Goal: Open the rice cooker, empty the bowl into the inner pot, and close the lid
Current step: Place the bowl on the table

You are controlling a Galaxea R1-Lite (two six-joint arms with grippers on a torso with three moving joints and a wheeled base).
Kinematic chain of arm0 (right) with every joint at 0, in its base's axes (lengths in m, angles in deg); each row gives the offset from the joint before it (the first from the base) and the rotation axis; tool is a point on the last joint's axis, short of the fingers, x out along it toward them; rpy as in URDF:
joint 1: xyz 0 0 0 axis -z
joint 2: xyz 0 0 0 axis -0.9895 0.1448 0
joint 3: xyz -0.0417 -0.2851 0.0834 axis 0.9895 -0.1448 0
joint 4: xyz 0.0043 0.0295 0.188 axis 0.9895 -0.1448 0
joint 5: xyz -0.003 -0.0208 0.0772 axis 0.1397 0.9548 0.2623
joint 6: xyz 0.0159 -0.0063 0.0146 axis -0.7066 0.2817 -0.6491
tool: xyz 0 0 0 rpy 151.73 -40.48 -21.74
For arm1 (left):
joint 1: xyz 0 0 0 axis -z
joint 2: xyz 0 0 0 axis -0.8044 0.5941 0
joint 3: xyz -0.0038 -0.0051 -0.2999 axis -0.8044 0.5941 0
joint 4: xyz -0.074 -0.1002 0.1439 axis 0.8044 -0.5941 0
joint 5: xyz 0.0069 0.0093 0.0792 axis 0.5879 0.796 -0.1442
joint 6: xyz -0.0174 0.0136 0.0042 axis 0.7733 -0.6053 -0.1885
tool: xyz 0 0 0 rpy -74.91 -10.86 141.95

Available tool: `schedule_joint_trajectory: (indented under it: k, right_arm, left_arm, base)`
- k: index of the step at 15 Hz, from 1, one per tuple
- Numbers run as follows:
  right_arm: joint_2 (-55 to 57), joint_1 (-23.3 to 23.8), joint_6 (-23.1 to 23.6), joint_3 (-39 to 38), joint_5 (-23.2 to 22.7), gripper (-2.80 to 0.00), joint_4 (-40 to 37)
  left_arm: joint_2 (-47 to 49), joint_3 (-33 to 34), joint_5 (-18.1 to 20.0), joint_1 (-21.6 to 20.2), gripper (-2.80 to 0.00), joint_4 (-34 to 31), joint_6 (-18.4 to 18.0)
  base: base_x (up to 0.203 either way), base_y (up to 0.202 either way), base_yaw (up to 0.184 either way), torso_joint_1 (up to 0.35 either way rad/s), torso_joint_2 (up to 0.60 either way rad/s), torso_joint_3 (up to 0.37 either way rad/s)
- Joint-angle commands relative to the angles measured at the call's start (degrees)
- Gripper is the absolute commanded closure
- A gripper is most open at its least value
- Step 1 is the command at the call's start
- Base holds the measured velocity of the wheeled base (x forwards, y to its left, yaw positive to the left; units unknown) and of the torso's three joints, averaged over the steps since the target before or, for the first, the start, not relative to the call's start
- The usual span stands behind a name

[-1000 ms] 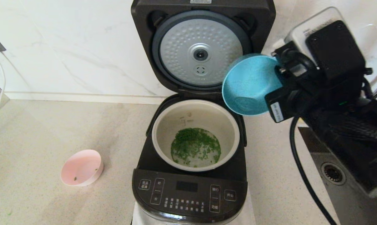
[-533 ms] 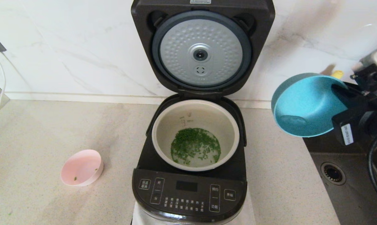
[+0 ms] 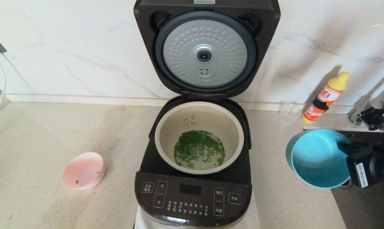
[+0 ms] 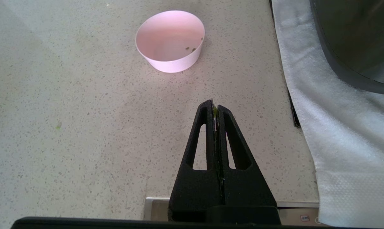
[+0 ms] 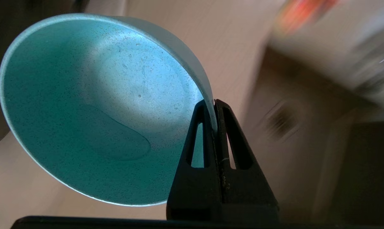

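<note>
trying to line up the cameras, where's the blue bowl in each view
Head view: blue bowl at the right, tilted, beside the rice cooker, pinched at its rim by the right gripper.
Left wrist view: not in it.
Right wrist view: fills the left half.
Shared landmark: the speckled counter.

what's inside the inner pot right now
Chopped green bits lie in shallow clear liquid across the inner pot's bottom, with level marks on its far wall. Whatever is beneath the greens cannot be seen.

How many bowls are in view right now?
2. The pink bowl sits on the counter left of the rice cooker; the blue bowl is pinched by its rim in the right gripper.
</note>
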Motion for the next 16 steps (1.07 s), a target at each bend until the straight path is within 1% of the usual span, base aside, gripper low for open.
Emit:
schedule_joint_trajectory:
  k: [1, 2, 3, 5, 8, 11, 16]
  right_arm:
    - [0.05, 5.46, -10.1, -0.88, -11.76, 0.0, -7.98]
    - [-0.16, 8.11, -12.74, -1.82, -16.33, 0.0, -8.71]
    - [-0.15, 10.38, -14.51, -3.25, -19.97, 0.0, -9.0]
    - [0.35, 12.93, -15.35, -7.57, -22.13, 0.0, -8.79]
    - [2.48, 15.75, -15.75, -12.94, -22.81, 0.0, -6.9]
    - [7.0, 18.79, -15.38, -17.49, -22.61, 0.0, -1.11]
    - [14.7, 19.47, -15.72, -21.38, -22.19, 0.0, 3.85]
  left_arm:
    - [0.07, 0.01, 0.02, -0.02, 0.0, -0.03, -0.06]
    - [0.07, 0.01, 0.02, -0.02, 0.0, -0.03, -0.06]
    - [0.07, 0.01, 0.02, -0.02, 0.0, -0.03, -0.06]
    - [0.07, 0.01, 0.02, -0.02, 0.0, -0.03, -0.06]
    - [0.07, 0.01, 0.02, -0.02, 0.0, -0.03, -0.06]
    - [0.07, 0.01, 0.02, -0.02, 0.0, -0.03, -0.06]
    - [0.07, 0.01, 0.02, -0.02, 0.0, -0.03, -0.06]
  base:
    - [0.0, 0.0, 0.0, 0.0, 0.0, 0.0]
    - [0.0, 0.0, 0.0, 0.0, 0.0, 0.0]
    - [0.0, 0.0, 0.0, 0.0, 0.0, 0.0]
    - [0.0, 0.0, 0.0, 0.0, 0.0, 0.0]
    - [0.0, 0.0, 0.0, 0.0, 0.0, 0.0]
    - [0.0, 0.0, 0.0, 0.0, 0.0, 0.0]
    - [0.0, 0.0, 0.0, 0.0, 0.0, 0.0]
